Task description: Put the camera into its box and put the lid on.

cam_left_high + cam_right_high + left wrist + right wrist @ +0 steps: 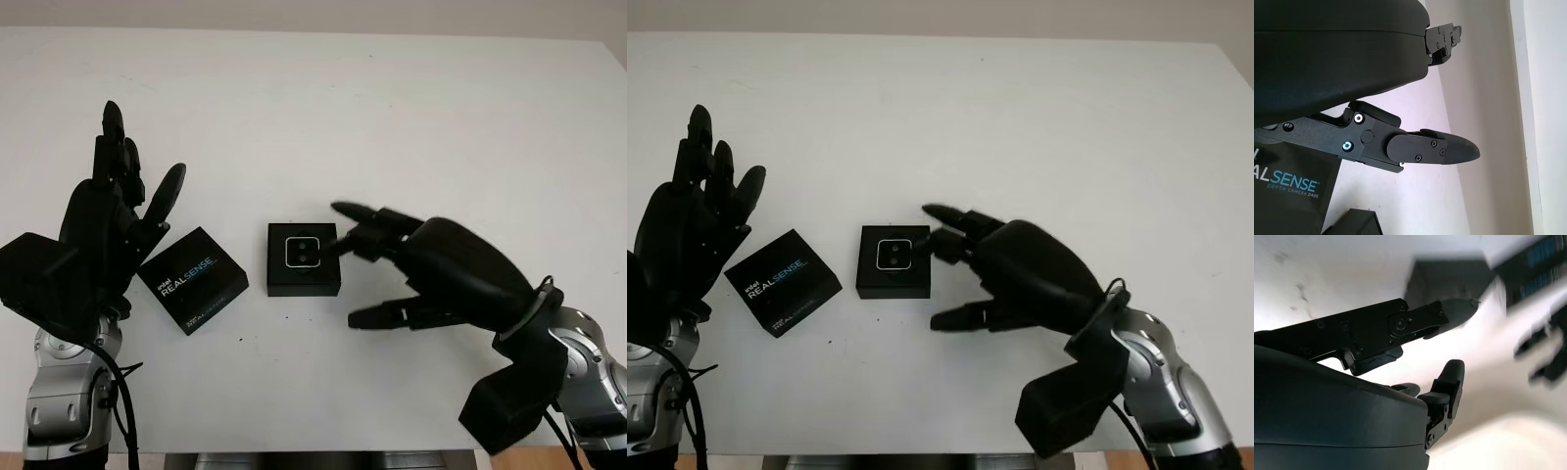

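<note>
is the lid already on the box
No, the lid lies on the table beside the open box, camera visible inside.

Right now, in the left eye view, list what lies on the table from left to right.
Left hand → lid printed REALSENSE → box with the camera in it → right hand.

The black lid [192, 280], lying just beside the open box [303, 259] on its left, carries "intel REALSENSE" across its top, white with the last letters in blue. In the left wrist view, "DEPTH CAMERA D405" runs in small print beneath that name.
</note>
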Motion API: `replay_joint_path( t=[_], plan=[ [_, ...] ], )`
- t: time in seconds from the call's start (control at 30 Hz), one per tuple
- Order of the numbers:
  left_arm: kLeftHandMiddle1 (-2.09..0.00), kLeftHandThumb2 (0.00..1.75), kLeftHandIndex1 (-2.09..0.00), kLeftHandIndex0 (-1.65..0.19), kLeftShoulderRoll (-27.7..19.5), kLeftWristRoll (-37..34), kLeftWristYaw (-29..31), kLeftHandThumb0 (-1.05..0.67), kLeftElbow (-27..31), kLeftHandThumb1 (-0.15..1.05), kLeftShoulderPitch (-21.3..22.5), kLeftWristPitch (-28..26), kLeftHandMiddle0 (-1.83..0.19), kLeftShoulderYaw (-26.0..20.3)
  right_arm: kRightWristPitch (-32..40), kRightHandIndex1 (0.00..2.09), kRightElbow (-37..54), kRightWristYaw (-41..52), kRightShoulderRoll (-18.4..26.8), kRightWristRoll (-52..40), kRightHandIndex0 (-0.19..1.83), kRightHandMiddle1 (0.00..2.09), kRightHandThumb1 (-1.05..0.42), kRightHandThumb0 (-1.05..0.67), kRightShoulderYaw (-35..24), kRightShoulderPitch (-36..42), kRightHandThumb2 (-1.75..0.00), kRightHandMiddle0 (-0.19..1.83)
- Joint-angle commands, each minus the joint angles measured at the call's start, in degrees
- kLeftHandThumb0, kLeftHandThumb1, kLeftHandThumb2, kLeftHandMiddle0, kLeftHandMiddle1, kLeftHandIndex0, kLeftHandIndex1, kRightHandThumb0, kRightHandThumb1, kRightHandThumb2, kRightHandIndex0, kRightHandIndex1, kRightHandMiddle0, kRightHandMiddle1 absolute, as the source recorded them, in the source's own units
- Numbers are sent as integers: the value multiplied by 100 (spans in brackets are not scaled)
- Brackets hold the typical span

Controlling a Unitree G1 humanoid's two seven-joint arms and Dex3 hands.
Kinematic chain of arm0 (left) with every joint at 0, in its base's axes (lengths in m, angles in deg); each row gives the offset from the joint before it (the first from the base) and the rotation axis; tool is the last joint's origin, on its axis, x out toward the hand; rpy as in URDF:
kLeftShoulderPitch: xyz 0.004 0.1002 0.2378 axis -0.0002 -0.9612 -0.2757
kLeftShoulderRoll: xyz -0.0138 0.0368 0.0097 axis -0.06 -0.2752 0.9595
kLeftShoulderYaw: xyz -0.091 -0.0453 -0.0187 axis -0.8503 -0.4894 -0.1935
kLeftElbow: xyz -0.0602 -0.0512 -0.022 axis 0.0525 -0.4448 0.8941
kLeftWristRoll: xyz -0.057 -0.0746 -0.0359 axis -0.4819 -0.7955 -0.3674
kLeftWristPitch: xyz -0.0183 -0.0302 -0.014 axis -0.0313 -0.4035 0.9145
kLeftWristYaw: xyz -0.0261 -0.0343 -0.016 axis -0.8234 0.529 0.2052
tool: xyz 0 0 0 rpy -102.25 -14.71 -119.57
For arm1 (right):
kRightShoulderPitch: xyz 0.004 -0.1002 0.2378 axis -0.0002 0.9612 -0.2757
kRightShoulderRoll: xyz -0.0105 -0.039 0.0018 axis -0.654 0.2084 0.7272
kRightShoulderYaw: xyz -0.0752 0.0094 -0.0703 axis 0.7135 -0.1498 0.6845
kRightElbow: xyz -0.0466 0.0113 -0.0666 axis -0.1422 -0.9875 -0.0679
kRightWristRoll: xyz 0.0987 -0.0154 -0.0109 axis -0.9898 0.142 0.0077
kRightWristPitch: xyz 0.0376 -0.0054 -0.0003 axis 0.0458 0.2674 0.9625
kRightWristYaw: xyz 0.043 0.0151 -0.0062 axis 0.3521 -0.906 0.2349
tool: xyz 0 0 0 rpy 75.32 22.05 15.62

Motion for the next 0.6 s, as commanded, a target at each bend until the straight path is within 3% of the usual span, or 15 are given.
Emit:
replay_joint_path(
  t=[0.0, 0.13, 0.3, 0.43, 0.57],
  plan=[
    [0, 32, 0, 19, -85, -3, 34, -59, 4, 105, 52, 92, 19, -34, 205, 10, -44, -160, -312, -221, 37, 62, -105, -58, -66, -159, -14, 16],
    [0, 32, 0, 19, -282, 72, 156, -63, 58, 105, 82, 67, 19, -18, 574, 10, -250, -575, -890, -528, 38, 63, -105, -59, -159, -439, -15, 14],
    [0, 37, 0, 19, -961, 527, 538, -72, -55, 105, 124, 511, 19, 2, 1328, 10, -230, -607, -1276, -1004, 37, 72, -105, -60, -304, -692, -19, 9],
    [0, 37, 0, 19, -1707, 345, 1323, -82, -270, 105, 264, 622, 19, -165, 1849, 9, -281, -359, -1425, -1870, 33, 101, -105, -59, -557, -878, -23, -12],
    [0, 17, 0, 19, -2659, 23, 2416, -92, -412, 103, 438, 433, 19, -306, 2125, 11, -403, -274, -1308, -2059, 34, 103, -105, -64, -700, -993, -28, -14]
  ],
)
